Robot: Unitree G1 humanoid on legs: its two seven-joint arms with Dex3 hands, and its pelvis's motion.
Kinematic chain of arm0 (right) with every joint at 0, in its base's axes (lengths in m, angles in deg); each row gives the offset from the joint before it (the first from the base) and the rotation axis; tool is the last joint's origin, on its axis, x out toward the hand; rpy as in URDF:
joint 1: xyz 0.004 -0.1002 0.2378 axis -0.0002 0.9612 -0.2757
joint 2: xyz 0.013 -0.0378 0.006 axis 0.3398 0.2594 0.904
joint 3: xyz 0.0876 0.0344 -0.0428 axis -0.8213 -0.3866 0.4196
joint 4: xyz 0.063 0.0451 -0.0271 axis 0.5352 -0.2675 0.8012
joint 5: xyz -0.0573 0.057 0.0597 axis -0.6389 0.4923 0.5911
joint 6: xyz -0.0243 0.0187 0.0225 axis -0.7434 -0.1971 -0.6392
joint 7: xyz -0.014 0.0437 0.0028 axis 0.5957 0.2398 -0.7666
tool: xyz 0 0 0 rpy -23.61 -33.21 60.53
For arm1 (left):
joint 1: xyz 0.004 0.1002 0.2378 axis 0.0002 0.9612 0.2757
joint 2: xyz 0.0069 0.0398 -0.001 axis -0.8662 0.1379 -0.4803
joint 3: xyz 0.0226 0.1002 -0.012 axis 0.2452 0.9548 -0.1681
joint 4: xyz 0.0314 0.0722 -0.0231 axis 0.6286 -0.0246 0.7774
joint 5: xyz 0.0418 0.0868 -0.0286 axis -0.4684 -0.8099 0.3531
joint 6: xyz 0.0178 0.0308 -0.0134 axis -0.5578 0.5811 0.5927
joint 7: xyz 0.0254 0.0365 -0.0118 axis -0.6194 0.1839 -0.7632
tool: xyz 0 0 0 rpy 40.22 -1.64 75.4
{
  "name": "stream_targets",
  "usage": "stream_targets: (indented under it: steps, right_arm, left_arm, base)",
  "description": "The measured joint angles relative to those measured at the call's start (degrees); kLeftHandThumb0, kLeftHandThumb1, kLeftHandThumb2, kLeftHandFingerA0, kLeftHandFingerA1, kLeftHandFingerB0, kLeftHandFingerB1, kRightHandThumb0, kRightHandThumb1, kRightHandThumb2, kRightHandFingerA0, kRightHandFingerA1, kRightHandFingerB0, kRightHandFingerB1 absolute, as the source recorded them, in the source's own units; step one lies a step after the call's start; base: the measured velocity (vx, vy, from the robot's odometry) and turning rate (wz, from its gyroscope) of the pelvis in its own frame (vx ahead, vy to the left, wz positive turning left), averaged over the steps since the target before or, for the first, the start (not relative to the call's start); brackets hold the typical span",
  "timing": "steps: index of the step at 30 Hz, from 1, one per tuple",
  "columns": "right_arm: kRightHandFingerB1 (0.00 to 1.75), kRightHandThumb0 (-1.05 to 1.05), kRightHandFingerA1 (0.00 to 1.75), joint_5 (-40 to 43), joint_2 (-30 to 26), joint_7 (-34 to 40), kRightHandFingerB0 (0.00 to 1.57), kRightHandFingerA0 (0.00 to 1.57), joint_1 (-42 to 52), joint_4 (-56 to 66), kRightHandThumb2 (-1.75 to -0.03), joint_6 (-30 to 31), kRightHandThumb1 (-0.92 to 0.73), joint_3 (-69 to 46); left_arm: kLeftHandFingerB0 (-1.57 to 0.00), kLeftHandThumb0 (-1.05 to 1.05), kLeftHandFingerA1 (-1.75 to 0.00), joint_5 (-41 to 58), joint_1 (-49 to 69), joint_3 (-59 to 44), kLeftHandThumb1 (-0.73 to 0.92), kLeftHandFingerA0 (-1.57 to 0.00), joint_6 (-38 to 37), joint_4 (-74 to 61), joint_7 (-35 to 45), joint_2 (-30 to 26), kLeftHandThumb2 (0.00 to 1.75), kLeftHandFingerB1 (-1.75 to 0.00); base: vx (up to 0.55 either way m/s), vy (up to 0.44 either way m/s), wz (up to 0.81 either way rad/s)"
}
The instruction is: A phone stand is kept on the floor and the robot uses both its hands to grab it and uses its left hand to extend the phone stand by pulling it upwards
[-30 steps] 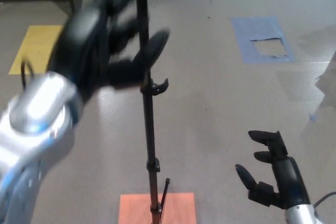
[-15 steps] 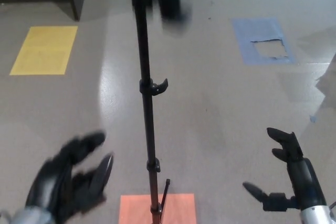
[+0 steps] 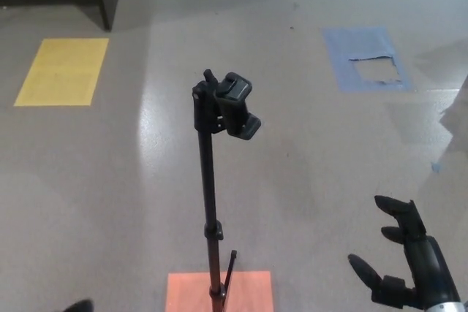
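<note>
Grey floor (image 3: pixel 307 158) carrying a black phone stand (image 3: pixel 208 202), standing upright on an orange patch (image 3: pixel 248 290) at the near edge; right hand (image 3: pixel 406 264) hovering well apart, fingers spread wide, holding nothing; left hand barely showing.

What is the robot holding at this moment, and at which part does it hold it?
Nothing is held. The right hand is open, apart from the tall black phone stand. The left hand barely shows at the bottom edge.
</note>
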Motion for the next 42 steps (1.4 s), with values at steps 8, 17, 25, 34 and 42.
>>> stream_targets:
  steps: [8, 17, 25, 34, 42]
  right_arm:
    - [0.78, -1.05, 0.96, 0.0, -0.9, 0.0, 0.13, 0.27, 2.5, 0.1, -0.69, -0.2, -0.74, 0.0]
    - [0.63, -0.41, 0.68, 0.0, -1.8, 0.0, 0.16, 0.25, 4.8, 0.3, -0.87, -0.8, -0.05, 0.0]
    - [0.78, -1.05, 0.98, 0.0, -2.1, 0.0, 0.10, 0.16, 6.5, 0.6, -0.71, -1.5, -0.72, 0.0]
    - [0.60, -0.56, 0.65, -0.3, -4.3, 0.0, 0.00, 0.08, 13.2, 5.4, -0.91, -2.1, -0.09, 0.0]
    - [0.61, -0.59, 0.66, -0.7, -6.1, 0.0, 0.00, 0.05, 14.9, 8.1, -0.93, -2.2, -0.09, 0.2]
  left_arm:
    - [-0.21, -0.75, -0.28, -0.8, 5.1, -3.3, 0.76, -0.19, -6.4, 3.5, 0.0, 0.4, 0.64, -0.28]
    - [0.00, -0.37, -0.47, -1.1, 7.6, -6.7, 0.43, 0.00, -13.0, 7.2, 0.2, 0.4, 1.02, -0.45]
    - [-0.25, -0.78, -0.28, -1.7, 8.6, -8.7, 0.80, -0.21, -19.0, 10.2, 0.6, 0.4, 0.65, -0.29]
    - [-0.26, -0.78, -0.30, -3.0, 9.7, -10.2, 0.87, -0.24, -25.6, 12.9, 0.8, 0.5, 0.66, -0.30]
    - [-0.27, -0.76, -0.30, -4.2, 9.7, -11.1, 0.84, -0.25, -31.5, 15.0, 0.8, 0.8, 0.66, -0.29]
  base:
    - [0.00, 0.000, 0.00]
    - [0.00, 0.000, 0.00]
    - [0.00, 0.000, 0.00]
    - [0.00, 0.000, 0.00]
    - [0.00, 0.000, 0.00]
